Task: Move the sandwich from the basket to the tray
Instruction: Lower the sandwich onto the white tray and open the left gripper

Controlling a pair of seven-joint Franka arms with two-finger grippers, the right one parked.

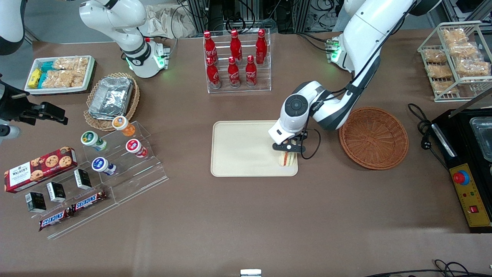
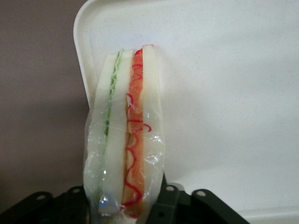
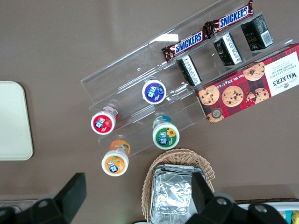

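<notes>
The sandwich [image 1: 287,158] is a white-bread wedge wrapped in clear film, with red-orange and green filling at its edge [image 2: 126,140]. It stands on edge at the corner of the cream tray [image 1: 238,150] that is nearest the basket and the front camera. My left gripper [image 1: 289,148] is directly above it, opening around its wrapped sides to let it go, and black fingers [image 2: 168,201] are beside both faces. The tray's pale surface [image 2: 224,93] lies under the sandwich. The reddish-brown wicker basket [image 1: 373,137] sits beside the tray toward the working arm's end, with nothing in it.
A clear rack of red bottles [image 1: 237,61] stands farther from the front camera than the tray. An acrylic stand with cups and snack bars [image 1: 111,154] and a tan basket of foil containers [image 1: 111,98] lie toward the parked arm's end. A black appliance [image 1: 467,154] lies beside the basket.
</notes>
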